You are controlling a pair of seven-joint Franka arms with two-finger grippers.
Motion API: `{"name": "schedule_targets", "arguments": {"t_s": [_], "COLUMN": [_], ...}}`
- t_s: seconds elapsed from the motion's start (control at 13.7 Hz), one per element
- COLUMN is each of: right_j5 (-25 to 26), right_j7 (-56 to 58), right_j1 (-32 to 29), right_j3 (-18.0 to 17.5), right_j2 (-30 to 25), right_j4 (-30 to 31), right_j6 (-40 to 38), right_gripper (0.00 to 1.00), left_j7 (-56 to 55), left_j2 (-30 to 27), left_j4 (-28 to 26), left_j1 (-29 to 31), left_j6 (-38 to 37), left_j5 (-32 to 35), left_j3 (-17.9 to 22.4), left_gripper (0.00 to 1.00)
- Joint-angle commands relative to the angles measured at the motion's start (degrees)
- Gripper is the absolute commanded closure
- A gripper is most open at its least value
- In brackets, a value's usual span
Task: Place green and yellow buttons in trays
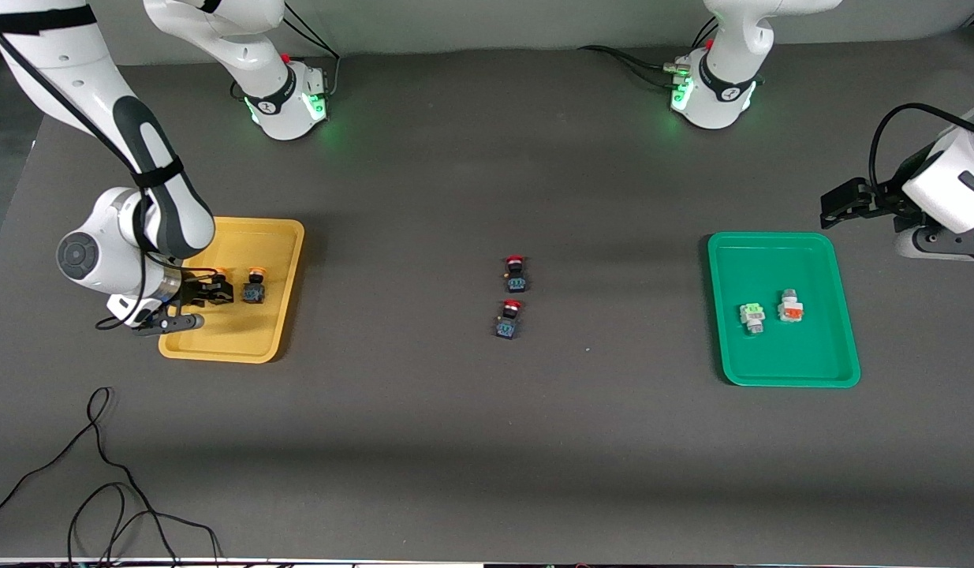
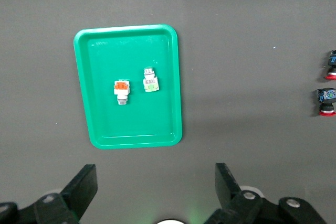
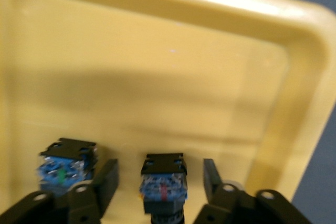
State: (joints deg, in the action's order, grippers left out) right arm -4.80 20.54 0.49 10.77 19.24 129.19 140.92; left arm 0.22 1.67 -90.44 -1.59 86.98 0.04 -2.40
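- The right gripper (image 1: 210, 290) was down inside the yellow tray (image 1: 281, 237), and its jaws stood apart on either side of a yellow-capped button (image 3: 163, 181). In the right wrist view there was a clear gap between each finger and the button's body, so the grip looked released, not tight.
- A second yellow-capped button (image 1: 255, 289) sat on the tray floor just beside the first, toward the middle of the table.
- The left gripper (image 2: 155, 190) hung wide open and held nothing, out past the left arm's end of the green tray (image 1: 770, 241); that arm was waiting.
- In the green tray lay the two whitish blocks, the green-marked block (image 1: 752, 316) and the orange-marked block (image 1: 789, 307), close beside each other.
- By this layout the task seemed all but done: both yellow-capped buttons were in the yellow tray and both blocks in the green one. What appeared left was for the right arm to lift clear.
- Two red-capped buttons (image 1: 512, 296) remained on the bare table between the trays; they were not part of the sorting.
- The right arm reached down from its base, bent at the elbow, with its wrist low over the tray edge at its end of the table.
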Motion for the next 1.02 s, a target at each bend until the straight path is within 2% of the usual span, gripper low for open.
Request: {"name": "schedule_targets", "arguments": {"t_s": [0.0,0.51,0.95], "right_j5": [-0.8,-0.3,1.4], "right_j7": [-1.8,-15.9,-17.2], "right_j1": [0.6,0.9,-0.3], "right_j3": [0.0,-5.0,-4.8], "right_j2": [-8.2,-16.9,-17.7], "right_j4": [-1.2,-18.8,-40.3], "right_j6": [-8.3,-33.7,-52.0], "right_gripper": [0.0,0.0,0.0], "left_j7": [0.6,0.6,0.6], "left_j2": [-1.0,-0.5,-0.4], "left_j4": [-1.0,-0.7,-0.6], "left_j1": [-0.2,0.0,-0.2], "left_j6": [1.2,1.4,1.6], "left_j5": [0.3,0.1,0.1], "left_j3": [0.3,0.5,0.4], "left_gripper": [0.0,0.0,0.0]}}
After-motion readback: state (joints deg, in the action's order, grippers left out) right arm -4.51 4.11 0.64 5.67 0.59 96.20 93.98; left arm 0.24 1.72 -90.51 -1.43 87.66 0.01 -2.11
